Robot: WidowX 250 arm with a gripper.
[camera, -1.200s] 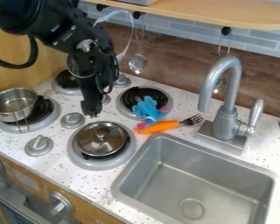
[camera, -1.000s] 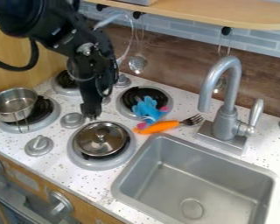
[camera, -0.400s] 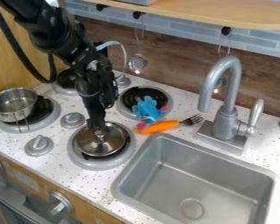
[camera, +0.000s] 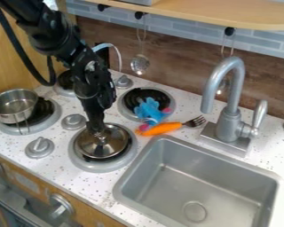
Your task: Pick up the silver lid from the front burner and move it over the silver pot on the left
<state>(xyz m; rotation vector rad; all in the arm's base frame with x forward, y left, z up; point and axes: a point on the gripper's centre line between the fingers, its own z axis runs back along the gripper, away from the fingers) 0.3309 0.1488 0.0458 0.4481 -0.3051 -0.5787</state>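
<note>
The gripper [camera: 99, 133] hangs over the front right burner, its tip at the knob of a shiny metal lid [camera: 103, 145]. Whether it touches the knob I cannot tell. The lid lies on the burner's black coil. Behind and to the right, a blue plush toy [camera: 149, 111] with pink parts rests on the back right burner's edge. Beside it on the counter is a fork with an orange handle [camera: 162, 128], its tines pointing right. A small metal pot [camera: 14, 105] stands on the front left burner.
To the right is a grey sink [camera: 195, 179] with a tall grey faucet [camera: 230, 113] behind it. Stove knobs [camera: 39, 146] stand up between the burners. Ladles [camera: 140, 64] hang at the back wall beneath a wooden shelf [camera: 227, 15].
The gripper has come down and toward the counter's front, from behind the lid to its knob. Lid, pot, toy and fork have kept their places.
</note>
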